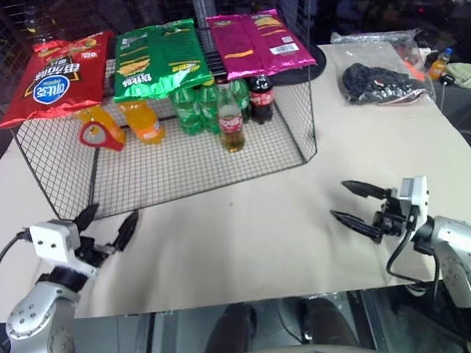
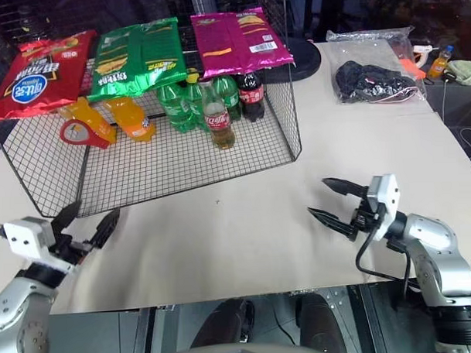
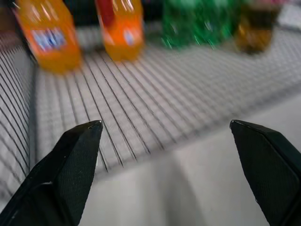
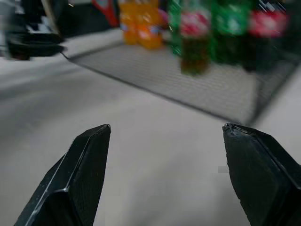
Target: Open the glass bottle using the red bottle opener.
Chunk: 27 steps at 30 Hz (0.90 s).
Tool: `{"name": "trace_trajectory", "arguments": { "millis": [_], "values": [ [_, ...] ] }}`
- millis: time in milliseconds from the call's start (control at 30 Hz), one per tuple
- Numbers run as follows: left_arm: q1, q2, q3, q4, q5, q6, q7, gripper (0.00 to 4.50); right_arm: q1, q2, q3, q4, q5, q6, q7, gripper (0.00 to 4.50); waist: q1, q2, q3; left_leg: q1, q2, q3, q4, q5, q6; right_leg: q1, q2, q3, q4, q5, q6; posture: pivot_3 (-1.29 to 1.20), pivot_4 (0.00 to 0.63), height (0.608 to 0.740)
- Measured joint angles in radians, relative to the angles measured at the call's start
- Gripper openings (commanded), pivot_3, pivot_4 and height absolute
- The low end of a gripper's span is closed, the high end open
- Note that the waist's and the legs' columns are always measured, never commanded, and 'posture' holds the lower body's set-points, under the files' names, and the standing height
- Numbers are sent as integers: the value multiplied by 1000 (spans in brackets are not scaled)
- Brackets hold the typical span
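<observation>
The glass bottle (image 1: 231,119), with amber drink and a red label, stands upright on the wire rack's floor (image 1: 181,167), in front of the green bottles. The red bottle opener (image 1: 92,134) rests against an orange bottle at the rack's left. My left gripper (image 1: 113,216) is open at the table's front left, just before the rack's front edge and pointing into it. My right gripper (image 1: 341,200) hangs open over the beige table (image 1: 245,238) at the right, pointing left, with nothing between its fingers. The right wrist view shows the glass bottle (image 4: 194,42) far ahead.
Red, green and magenta snack bags (image 1: 160,55) lie on top of the wire rack. Inside stand two orange bottles (image 1: 143,120), green bottles (image 1: 193,108) and a dark cola bottle (image 1: 261,98). A plastic bag with dark contents (image 1: 379,82) lies at the back right.
</observation>
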Motion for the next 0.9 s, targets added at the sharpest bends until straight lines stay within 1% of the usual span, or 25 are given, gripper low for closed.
{"name": "trace_trajectory", "arguments": {
  "millis": [100, 233, 333, 633, 900],
  "values": [
    [-96, -1, 4, -1, 47, 2, 110, 4500, -53, 22, 66, -124, 25, 64, -50, 3834, 0, -1, -1, 0, 0, -1, 2, 0, 0, 0, 0, -1, 2, 0, 0, 0, 150, 740],
    [-153, -1, 4, -2, 72, 12, 186, 4500, -102, 50, 101, -199, 56, 124, -112, 3834, -1, -3, -1, -1, 0, -1, 3, 0, 0, 0, 1, -1, 2, 0, 0, 0, 150, 740],
    [-227, -2, 5, 2, 78, 30, 249, 4500, -153, 72, 143, -259, 74, 170, -153, 3834, -1, -3, -2, -1, 0, -1, 4, 0, 0, -1, 1, -1, 3, 0, 0, 0, 150, 740],
    [-403, 13, 3, 127, 118, 44, 305, 4500, -162, 77, 174, -276, 80, 193, -180, 3834, -2, -5, -2, -1, -2, -1, 5, 0, 0, -1, 3, -2, 6, 0, 0, 0, 150, 740],
    [-452, 13, -37, 192, 136, 40, 293, 4500, -162, 93, 185, -271, 59, 188, -185, 3834, -5, -5, -2, -2, -2, 3, 5, 0, 0, -7, 3, 2, 12, 0, 0, 0, 150, 740]
  ]
}}
